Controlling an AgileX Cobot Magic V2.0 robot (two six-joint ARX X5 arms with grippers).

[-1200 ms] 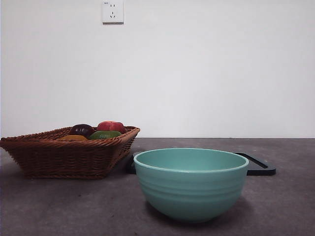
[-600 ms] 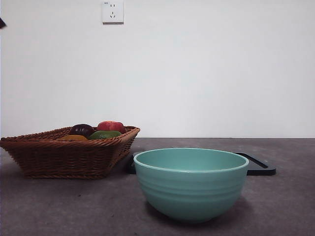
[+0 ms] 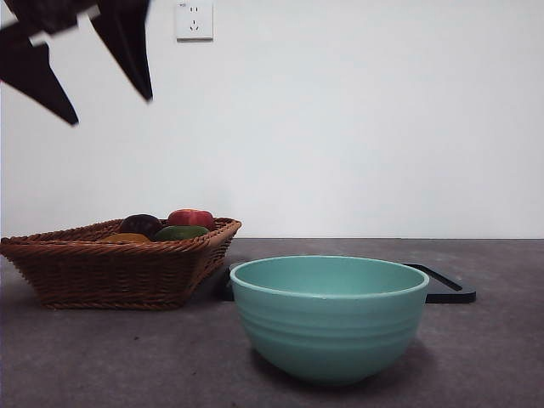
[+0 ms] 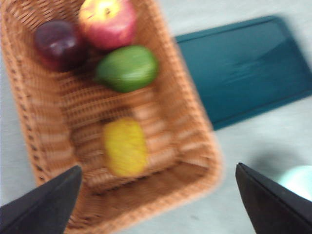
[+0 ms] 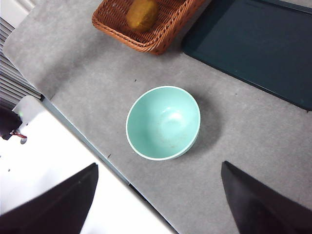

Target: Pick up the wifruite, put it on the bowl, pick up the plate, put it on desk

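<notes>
The golden-brown wifruite (image 4: 125,146) lies in the brown wicker basket (image 4: 19,97), near its front wall. It also shows in the right wrist view (image 5: 142,13) and peeks over the rim in the front view (image 3: 127,239). My left gripper (image 4: 158,168) is open and empty, high above the basket, at the top left of the front view (image 3: 106,102). The teal-green bowl (image 3: 330,319) stands empty on the dark grey desk (image 3: 127,357). My right gripper (image 5: 159,165) is open and empty, high above the bowl (image 5: 163,123). A dark flat plate (image 3: 446,289) lies behind the bowl.
The basket also holds a red apple (image 4: 108,22), a green fruit (image 4: 127,68) and a dark purple fruit (image 4: 61,44). The plate (image 4: 243,68) lies right beside the basket. The desk's front edge (image 5: 83,141) runs close to the bowl.
My left gripper has come down into the front view at the top left, from only a black tip at the edge. The bowl, basket and fruit have not moved.
</notes>
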